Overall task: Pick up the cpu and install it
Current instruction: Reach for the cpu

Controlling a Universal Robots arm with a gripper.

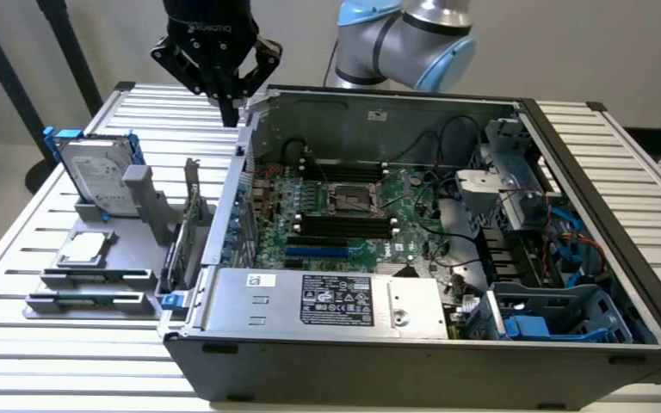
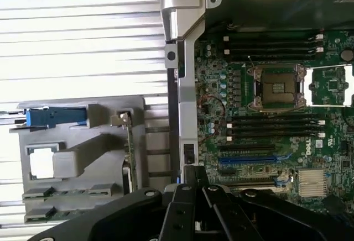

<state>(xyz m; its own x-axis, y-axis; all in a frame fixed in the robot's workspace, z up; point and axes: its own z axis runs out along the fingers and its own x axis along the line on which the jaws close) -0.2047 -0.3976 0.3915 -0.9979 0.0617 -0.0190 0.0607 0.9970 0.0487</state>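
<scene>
The cpu is a small silvery square lying flat on the grey parts holder at the exterior view's left; in the wrist view the cpu shows as a bright square. My gripper hangs high over the table's far side, beside the back corner of the open computer case. It is shut and holds nothing. The gripper points down over the case wall. The empty cpu socket sits mid-motherboard, and the wrist view shows this socket with its frame open.
A hard drive in a blue frame stands upright on the holder. Two green memory sticks lie at its front. A card stands on the holder, at its side nearest the case. Cables and a drive cage crowd the case's right side.
</scene>
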